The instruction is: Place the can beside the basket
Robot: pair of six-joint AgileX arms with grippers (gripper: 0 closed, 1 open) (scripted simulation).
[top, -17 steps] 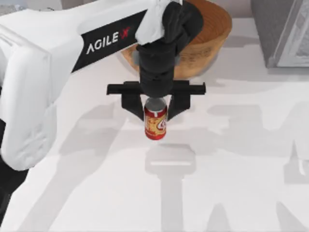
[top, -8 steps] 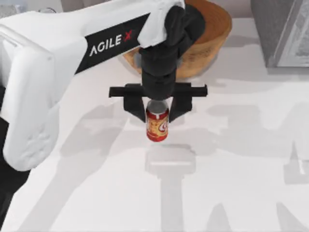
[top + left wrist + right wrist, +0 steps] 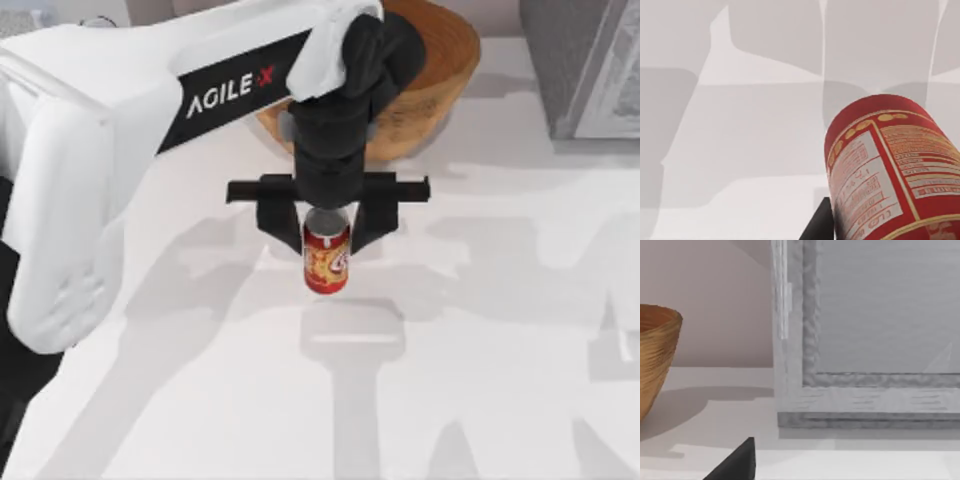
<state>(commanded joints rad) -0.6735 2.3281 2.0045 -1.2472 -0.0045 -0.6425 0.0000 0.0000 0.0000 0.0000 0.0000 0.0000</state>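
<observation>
— Since a second ago, what has shifted?
— Only slightly: the white AgileX left arm [image 3: 120, 130] and its load have edged right, toward the top view's right side.
— And by size, what sits there?
— On the white table [image 3: 500, 380], the large round tan-brown wicker basket [image 3: 440, 70] sits at the far edge. Nearer, the black left gripper [image 3: 327, 222] clamps the small red and orange-yellow soda can [image 3: 326, 258], upright, near the basket but apart from it.
</observation>
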